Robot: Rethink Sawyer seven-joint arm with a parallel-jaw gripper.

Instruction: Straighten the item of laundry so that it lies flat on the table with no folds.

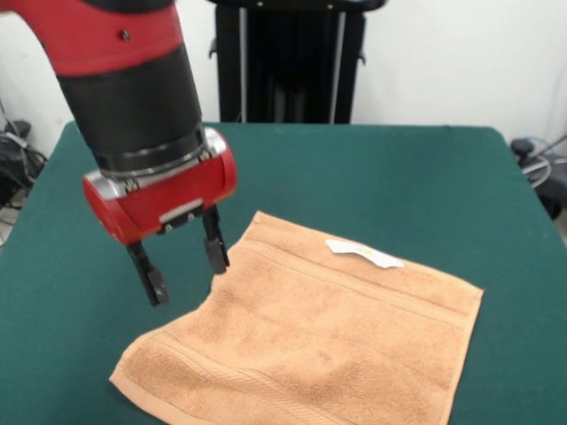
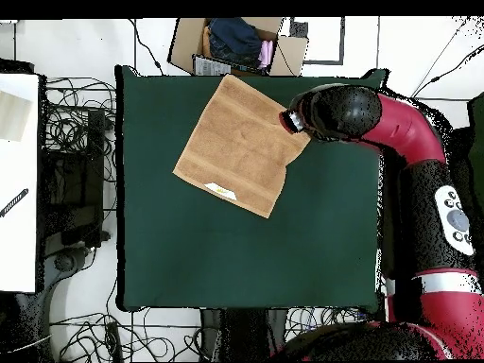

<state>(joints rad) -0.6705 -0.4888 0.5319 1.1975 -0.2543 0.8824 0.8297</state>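
Claw (image 1: 182, 264) wide, empty, beside towel (image 1: 310, 336) | front only: fingers | overhead: arm hides them

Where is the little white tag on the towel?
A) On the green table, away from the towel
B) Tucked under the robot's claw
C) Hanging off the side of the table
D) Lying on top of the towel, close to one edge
D: the white tag lies on top of the towel, near the ribbed edge, well away from the open gripper.
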